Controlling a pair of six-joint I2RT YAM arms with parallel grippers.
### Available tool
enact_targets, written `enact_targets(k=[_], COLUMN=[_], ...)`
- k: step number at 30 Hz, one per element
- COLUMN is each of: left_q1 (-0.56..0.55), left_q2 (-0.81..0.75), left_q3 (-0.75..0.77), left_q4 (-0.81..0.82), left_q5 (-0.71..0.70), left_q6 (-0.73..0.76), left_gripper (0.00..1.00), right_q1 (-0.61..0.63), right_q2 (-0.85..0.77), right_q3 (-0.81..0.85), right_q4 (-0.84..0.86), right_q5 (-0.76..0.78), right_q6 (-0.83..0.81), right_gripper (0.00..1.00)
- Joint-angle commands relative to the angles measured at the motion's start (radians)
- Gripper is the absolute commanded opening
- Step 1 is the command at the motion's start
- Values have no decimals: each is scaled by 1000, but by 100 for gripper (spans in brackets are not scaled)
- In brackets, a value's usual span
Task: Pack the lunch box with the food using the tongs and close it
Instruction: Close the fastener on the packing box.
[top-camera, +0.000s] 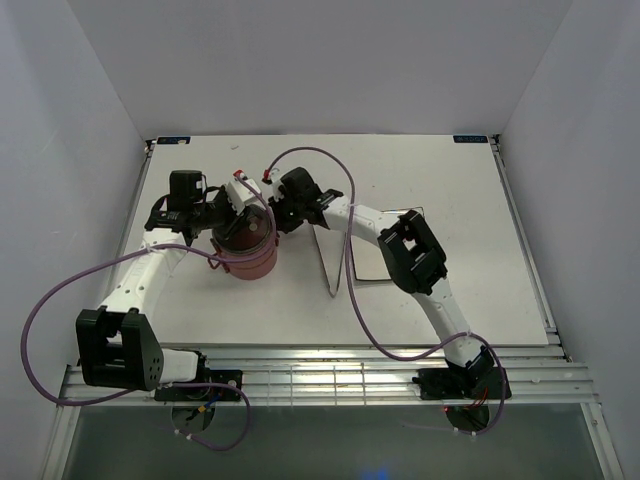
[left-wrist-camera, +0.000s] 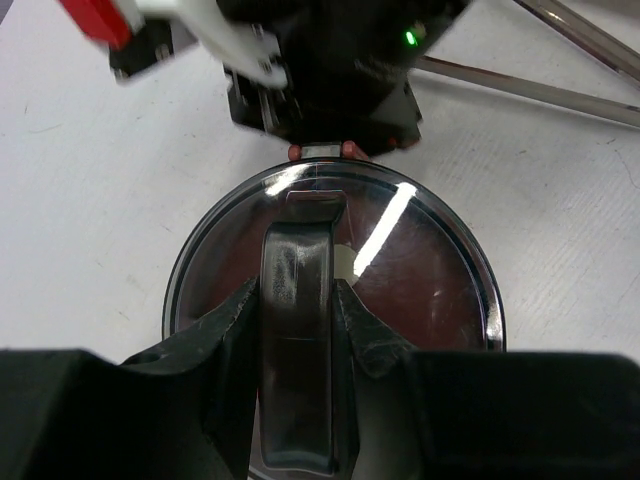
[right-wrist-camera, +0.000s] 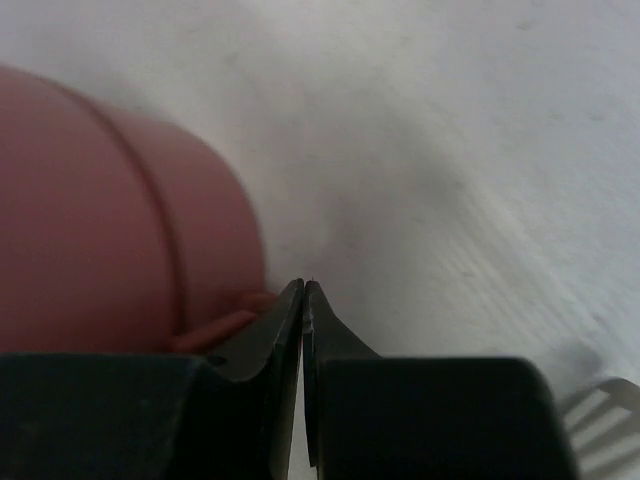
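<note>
A: Where the two arms meet over the tabletop (top-camera: 450, 200), what stands there?

B: The box (top-camera: 250, 262), a round dusty-red tiffin of two stacked tiers. It stands upright on the left half of the tabletop, well back from the arm bases. A dark, shiny round cover (left-wrist-camera: 430, 290) sits on top of it.

A: What is the left claw doing?

B: The left claw (left-wrist-camera: 296, 292) reaches onto the cover from above. Its two black fingers (left-wrist-camera: 235, 320) press against both sides of the cover's arched handle (left-wrist-camera: 297, 350), so it is clamped on the handle.

A: And the right claw?

B: The right claw (right-wrist-camera: 303, 290) is low at the box's far right side, just beside its wall. Its fingers are together, tip to tip, and nothing shows between them. A red clasp (right-wrist-camera: 215, 328) on the box's side lies right next to the tip. I cannot tell whether they touch.

A: Where are the tongs?

B: The tongs (top-camera: 327, 265) lie flat on the tabletop just right of the box, apart from it and from both claws. They are slim and silver, running front to back below the right arm.

A: Anything else nearby?

B: A white square plate (top-camera: 372, 262) lies just right of the tongs, partly under the right arm.
</note>
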Motion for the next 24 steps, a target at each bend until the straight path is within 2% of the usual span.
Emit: enact_targets(k=[1,4,9,13,24], left_q1=[-7,-7,-7,-7,-7], left_q2=[54,59,56,49,51], left_q3=[-42,-39,-46,-43,-50], left_q4=[-79,-81,-79,-76,-70], left_q5=[-19,-16,-28,-30,-43], left_q6=[-14,-17,-16,-17,-16], left_gripper=[9,9,9,9,7], right_q1=[65,54,8,-25,-50], right_q2=[-46,-80,-163,-209,-83], right_q3=[-42,-129,-274,-291,-32], right_q4=[45,136,277,241,-25], right_q5=[-159,-349,-434,-332,-4], right_q6=[-12,100,208,205,103], right_gripper=[8,8,8,8,8])
